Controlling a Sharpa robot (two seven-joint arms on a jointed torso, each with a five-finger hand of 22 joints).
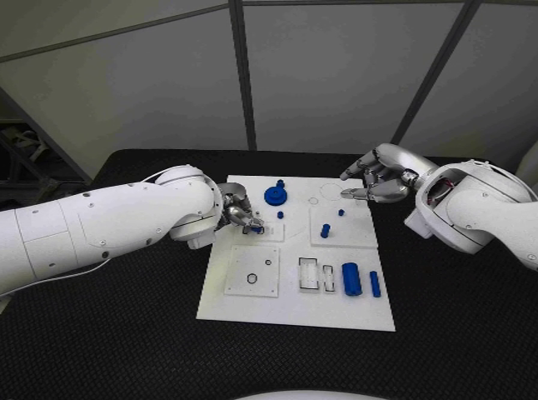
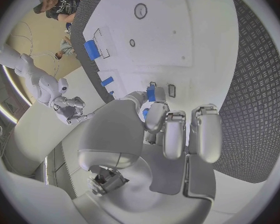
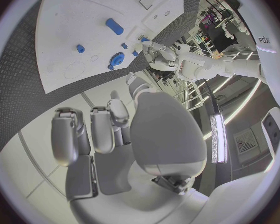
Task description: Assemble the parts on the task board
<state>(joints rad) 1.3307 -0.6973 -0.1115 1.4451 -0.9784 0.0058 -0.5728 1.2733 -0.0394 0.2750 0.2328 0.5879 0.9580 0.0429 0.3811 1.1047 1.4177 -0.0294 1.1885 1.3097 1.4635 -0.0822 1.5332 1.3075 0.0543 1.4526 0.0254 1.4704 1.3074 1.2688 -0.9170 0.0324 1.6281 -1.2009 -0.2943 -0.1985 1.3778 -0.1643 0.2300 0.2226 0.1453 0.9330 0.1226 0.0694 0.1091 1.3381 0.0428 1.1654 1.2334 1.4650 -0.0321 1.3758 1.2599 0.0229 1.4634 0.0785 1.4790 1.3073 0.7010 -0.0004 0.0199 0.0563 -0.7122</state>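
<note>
While the left robot hand [image 1: 241, 212] pinches a small blue part [image 1: 260, 226] over the left edge of the white task board [image 1: 296, 312] on the black surface [image 1: 101, 333], other blue parts [image 1: 352, 279] lie across the board, and the right robot hand [image 1: 377, 177] hovers empty, fingers apart, at its far right corner.

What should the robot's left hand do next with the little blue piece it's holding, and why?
Probably lower it a little. The left hand pinches a small blue part in its fingertips just above the task board, near a small slot at the board's left side, so easing it down into that slot looks like the next step. The right hand hovers at the board's far corner, holding nothing.
</note>
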